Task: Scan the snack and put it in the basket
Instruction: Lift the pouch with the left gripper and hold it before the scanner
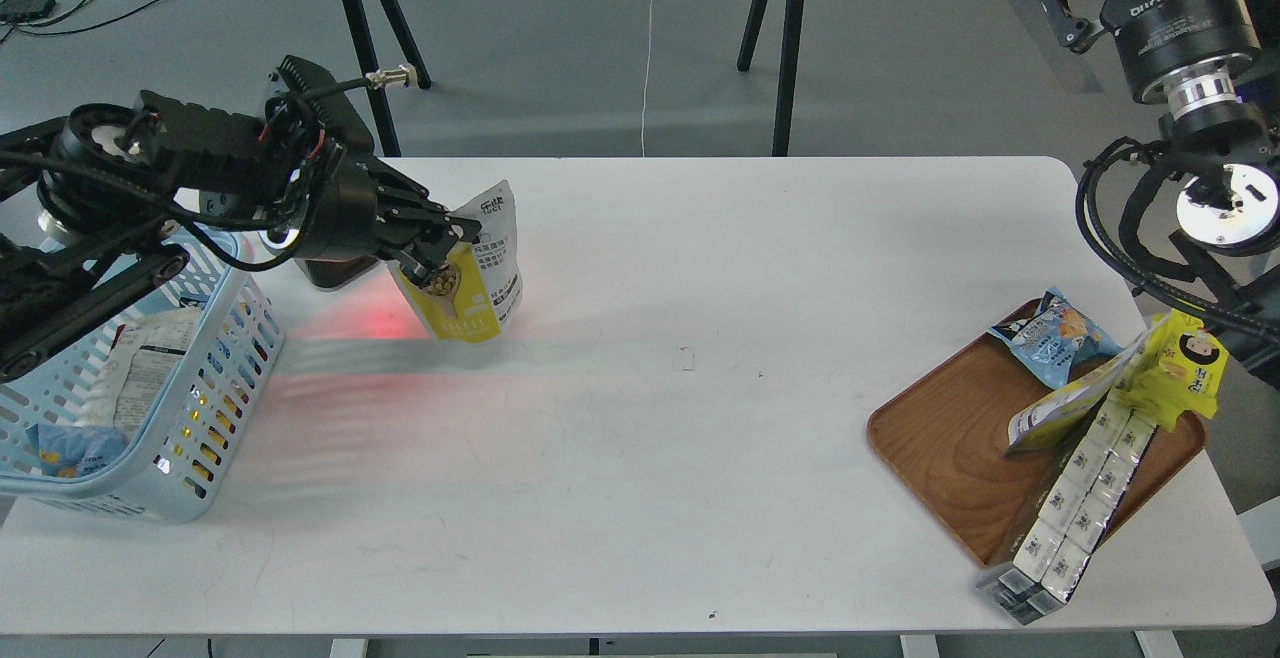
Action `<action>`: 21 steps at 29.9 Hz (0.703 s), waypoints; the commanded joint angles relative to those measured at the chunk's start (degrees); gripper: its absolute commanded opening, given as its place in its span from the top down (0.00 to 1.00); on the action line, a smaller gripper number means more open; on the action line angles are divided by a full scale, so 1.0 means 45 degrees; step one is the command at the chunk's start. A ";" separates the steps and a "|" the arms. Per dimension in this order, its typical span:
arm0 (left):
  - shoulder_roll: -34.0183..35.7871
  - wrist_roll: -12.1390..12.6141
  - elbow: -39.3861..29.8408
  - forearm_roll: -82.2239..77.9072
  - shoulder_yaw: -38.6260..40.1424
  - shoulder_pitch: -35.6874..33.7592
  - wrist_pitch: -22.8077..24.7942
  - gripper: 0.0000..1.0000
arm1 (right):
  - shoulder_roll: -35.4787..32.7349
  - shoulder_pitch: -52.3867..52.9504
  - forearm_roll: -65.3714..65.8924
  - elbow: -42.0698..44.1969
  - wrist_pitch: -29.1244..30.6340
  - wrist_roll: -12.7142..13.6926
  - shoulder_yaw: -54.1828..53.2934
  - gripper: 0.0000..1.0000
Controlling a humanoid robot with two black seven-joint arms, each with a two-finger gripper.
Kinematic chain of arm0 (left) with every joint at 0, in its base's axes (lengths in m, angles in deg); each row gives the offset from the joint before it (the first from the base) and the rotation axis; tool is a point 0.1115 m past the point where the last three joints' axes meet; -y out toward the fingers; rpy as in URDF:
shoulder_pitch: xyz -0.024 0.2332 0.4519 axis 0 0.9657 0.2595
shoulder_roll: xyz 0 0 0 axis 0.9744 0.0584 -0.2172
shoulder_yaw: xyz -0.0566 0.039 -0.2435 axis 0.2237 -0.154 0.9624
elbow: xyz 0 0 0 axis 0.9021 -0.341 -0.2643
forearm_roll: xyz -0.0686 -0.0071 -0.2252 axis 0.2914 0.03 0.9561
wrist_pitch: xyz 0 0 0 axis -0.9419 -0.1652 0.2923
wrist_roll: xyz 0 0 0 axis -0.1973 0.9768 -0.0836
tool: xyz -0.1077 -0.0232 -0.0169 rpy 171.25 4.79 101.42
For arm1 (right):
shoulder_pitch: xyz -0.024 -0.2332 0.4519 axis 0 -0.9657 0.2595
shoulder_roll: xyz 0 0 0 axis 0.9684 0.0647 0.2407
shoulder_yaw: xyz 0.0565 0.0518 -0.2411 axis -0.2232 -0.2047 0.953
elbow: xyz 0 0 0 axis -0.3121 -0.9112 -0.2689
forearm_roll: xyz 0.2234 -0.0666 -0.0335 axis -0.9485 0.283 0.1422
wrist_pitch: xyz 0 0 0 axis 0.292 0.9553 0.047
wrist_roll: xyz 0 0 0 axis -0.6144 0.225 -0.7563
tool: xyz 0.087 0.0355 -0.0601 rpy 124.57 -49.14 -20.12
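My left gripper (pixel 440 248) is shut on the snack (pixel 472 273), a yellow and pale pouch with a spoonful of beans pictured on it. It holds the pouch tilted just above the white table (pixel 700 418), to the right of the basket. The light blue basket (pixel 215 368) stands at the table's left edge with a few packs inside. My right gripper (pixel 1065 3) is raised off the table at the top right, open and empty.
A dark scanner (pixel 330 273) stands behind my left gripper and casts red light on the table. A brown wooden tray (pixel 950 448) at the right holds a blue chip bag (pixel 1055 333), a yellow cartoon-face pack (pixel 1180 368) and long white packs (pixel 1075 498).
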 commanded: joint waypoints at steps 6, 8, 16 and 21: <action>0.0053 -0.0028 0.0015 0.0000 0.0144 -0.0075 0.0019 1.00 | -0.0003 0.0019 0.0001 -0.0004 0.0000 0.0001 -0.0023 0.01; 0.0111 0.0010 -0.0024 0.0000 0.0145 -0.0076 0.0019 1.00 | -0.0100 -0.0001 0.0001 -0.0004 0.0000 0.0001 -0.0023 0.01; 0.1085 -0.0048 -0.1076 0.0000 0.0592 -0.0076 0.0089 1.00 | -0.0218 -0.0001 0.0001 -0.0023 0.0000 0.0001 -0.0042 0.01; 0.2589 0.0030 -0.2444 0.0000 0.0886 -0.0076 0.0089 1.00 | -0.0238 -0.0001 0.0001 -0.0023 0.0000 0.0001 -0.0062 0.01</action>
